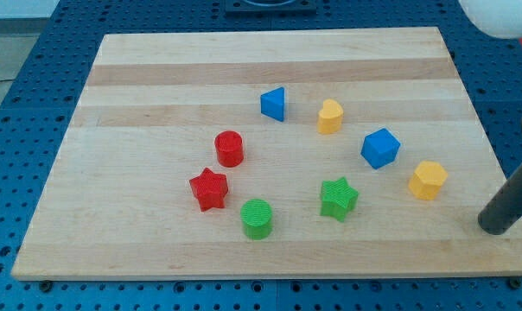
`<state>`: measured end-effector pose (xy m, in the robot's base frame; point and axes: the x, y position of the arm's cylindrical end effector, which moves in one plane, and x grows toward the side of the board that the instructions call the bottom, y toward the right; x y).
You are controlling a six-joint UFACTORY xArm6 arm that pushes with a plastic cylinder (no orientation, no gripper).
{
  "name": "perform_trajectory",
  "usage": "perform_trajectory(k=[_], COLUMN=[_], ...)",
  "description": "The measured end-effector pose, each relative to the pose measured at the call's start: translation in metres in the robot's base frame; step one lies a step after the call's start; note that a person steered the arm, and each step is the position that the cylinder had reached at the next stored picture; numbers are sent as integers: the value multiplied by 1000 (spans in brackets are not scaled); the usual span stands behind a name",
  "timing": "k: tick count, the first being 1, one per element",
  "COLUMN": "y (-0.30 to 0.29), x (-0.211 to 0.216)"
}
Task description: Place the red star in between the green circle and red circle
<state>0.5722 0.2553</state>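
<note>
Sitting toward the view's lower left of the wooden board (157, 86), the red star (209, 189) is lying flat, just below and a bit left of the red circle (230, 148) and up-left of the green circle (257, 218). It's near both but not touching either, and it's off to the left of the gap between them rather than in it. As for direction, one star point is aiming roughly at the view's top, though being a star it isn't really showing any long axis, it's about the same in every direction. My tip (497, 226) is way over at the view's right edge, resting near the board's lower right corner, well apart from the red star and from every block; the closest one is the yellow block (428, 180), up-left of it. No claw on this rig, so there's nothing open, shut or holding anything, just the dark rod leaning in from the right. Elsewhere, the green star (339, 198) is sitting right of the green circle, the blue cube-ish block (380, 147) is above it to the right, another yellow block (330, 116) and a blue triangular block (274, 103) are lying nearer the top.
</note>
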Motion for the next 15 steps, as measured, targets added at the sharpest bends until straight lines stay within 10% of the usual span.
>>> perform_trajectory(k=[4,8,15], y=[-95,-463,-361], x=[46,-11,-36])
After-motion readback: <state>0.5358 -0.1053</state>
